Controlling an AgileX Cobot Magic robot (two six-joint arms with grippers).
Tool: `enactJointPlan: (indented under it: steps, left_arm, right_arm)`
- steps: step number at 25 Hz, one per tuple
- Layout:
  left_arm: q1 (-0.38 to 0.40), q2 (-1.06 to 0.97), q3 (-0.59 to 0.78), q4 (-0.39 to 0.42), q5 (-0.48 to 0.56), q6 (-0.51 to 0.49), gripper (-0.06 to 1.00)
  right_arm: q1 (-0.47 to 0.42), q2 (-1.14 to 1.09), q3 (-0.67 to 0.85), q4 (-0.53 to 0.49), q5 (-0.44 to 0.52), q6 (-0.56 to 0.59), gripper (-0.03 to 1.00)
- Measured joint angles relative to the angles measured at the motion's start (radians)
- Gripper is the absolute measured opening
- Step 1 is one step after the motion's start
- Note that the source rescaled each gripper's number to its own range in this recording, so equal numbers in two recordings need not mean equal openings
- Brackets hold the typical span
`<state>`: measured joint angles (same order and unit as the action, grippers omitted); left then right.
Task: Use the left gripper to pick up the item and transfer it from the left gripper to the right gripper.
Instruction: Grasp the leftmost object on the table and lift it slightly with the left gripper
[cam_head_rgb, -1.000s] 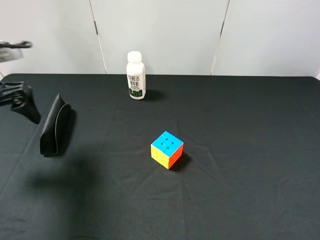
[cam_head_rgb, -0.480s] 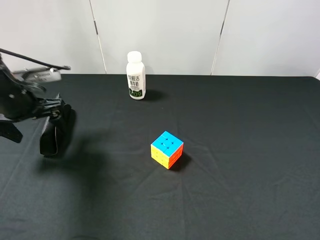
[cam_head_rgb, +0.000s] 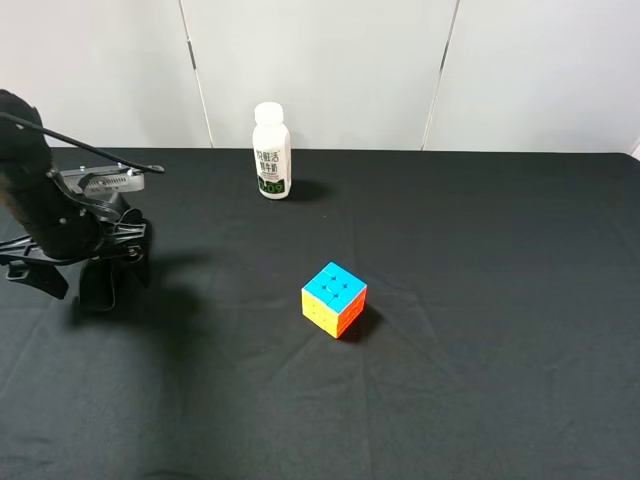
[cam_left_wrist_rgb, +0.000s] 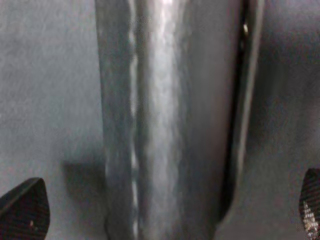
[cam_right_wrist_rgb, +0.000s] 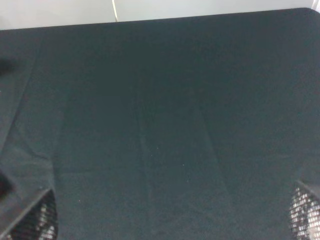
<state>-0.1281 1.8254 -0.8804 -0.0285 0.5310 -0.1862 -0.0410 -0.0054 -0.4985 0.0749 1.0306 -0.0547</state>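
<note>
A long black case (cam_head_rgb: 96, 290) lies on the black table at the left, mostly hidden under my left arm. My left gripper (cam_head_rgb: 98, 266) is open and hovers right over it. In the left wrist view the case (cam_left_wrist_rgb: 165, 115) fills the middle, and the left gripper (cam_left_wrist_rgb: 165, 210) has one fingertip (cam_left_wrist_rgb: 22, 207) on each side of it, apart from it. My right gripper (cam_right_wrist_rgb: 175, 215) is open and empty over bare black cloth; it is out of the exterior view.
A multicoloured puzzle cube (cam_head_rgb: 334, 298) sits at the table's middle. A white bottle (cam_head_rgb: 271, 152) with a green label stands upright at the back. The table's black cloth (cam_head_rgb: 480, 300) reaches a white wall behind.
My left arm has swung in from the left edge and now stands over the black case. The case, cube and bottle have not moved.
</note>
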Motion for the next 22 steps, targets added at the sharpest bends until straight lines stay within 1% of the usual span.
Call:
enactJointPlan:
  steps: [5,9,11,13,15,17,21,22]
  left_arm:
    - [0.000,0.025,0.000,0.004,-0.050,0.000,1.00]
    - [0.000,0.028,0.000,0.014,-0.067,0.000,1.00]
    - [0.000,0.028,0.000,0.020,-0.067,0.000,0.97]
    - [0.000,0.028,0.000,0.028,-0.067,0.000,0.91]
    - [0.000,0.028,0.000,0.028,-0.067,0.000,0.80]
    - [0.000,0.028,0.000,0.035,-0.067,0.000,0.63]
    - [0.000,0.028,0.000,0.037,-0.069,0.000,0.06]
    - [-0.001,0.027,0.000,0.037,-0.070,0.000,0.02]
  right_arm:
    - [0.000,0.000,0.000,0.000,0.000,0.000,1.00]
    - [0.000,0.000,0.000,0.000,0.000,0.000,1.00]
    - [0.000,0.000,0.000,0.000,0.000,0.000,1.00]
    - [0.000,0.000,0.000,0.000,0.000,0.000,1.00]
    - [0.000,0.000,0.000,0.000,0.000,0.000,1.00]
    - [0.000,0.000,0.000,0.000,0.000,0.000,1.00]
    - [0.000,0.000,0.000,0.000,0.000,0.000,1.00]
    - [0.000,0.000,0.000,0.000,0.000,0.000,1.00]
